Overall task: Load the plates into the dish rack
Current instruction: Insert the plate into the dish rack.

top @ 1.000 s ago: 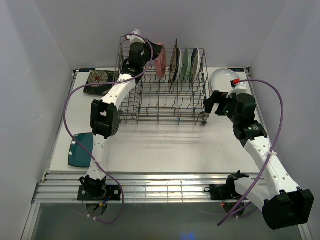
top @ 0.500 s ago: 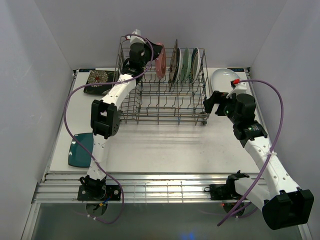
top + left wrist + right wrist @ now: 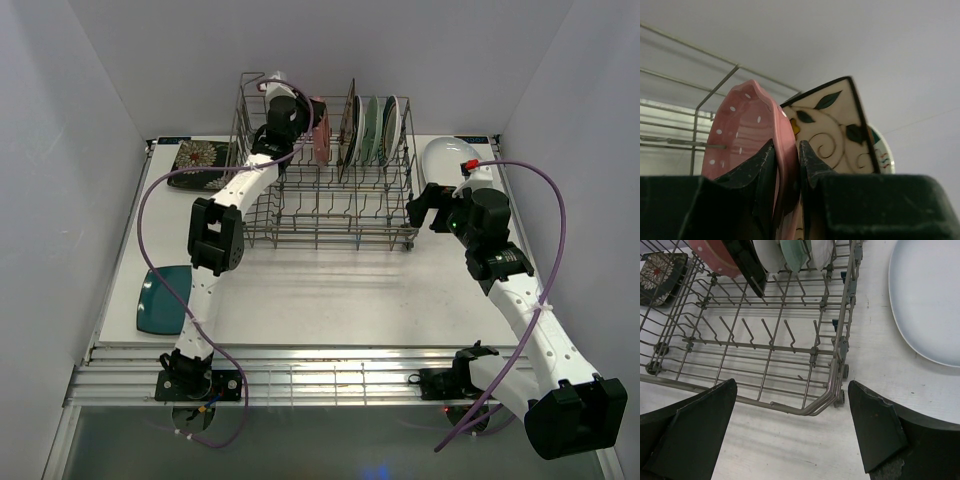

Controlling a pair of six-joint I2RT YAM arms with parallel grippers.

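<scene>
My left gripper [image 3: 303, 118] is shut on the rim of the pink dotted scalloped plate [image 3: 322, 140], holding it upright over the back of the grey wire dish rack [image 3: 340, 238]. In the left wrist view both fingers [image 3: 812, 162] pinch the pink plate [image 3: 745, 130], close beside the cream floral square plate [image 3: 835, 125]. That square plate [image 3: 350, 125], a mint floral plate [image 3: 372, 128] and a white green-rimmed plate [image 3: 392, 125] stand in the rack. My right gripper [image 3: 420, 205] is open and empty at the rack's near right corner [image 3: 790, 407].
The large white oval plate [image 3: 445, 155] lies on the table right of the rack, also in the right wrist view [image 3: 930, 300]. A black floral square plate [image 3: 200, 160] lies left of the rack. A dark teal plate [image 3: 160, 298] lies at the table's near left.
My left gripper has moved down with the pink plate, bringing it closer to the cream floral square plate and more edge-on. The right arm has not moved.
</scene>
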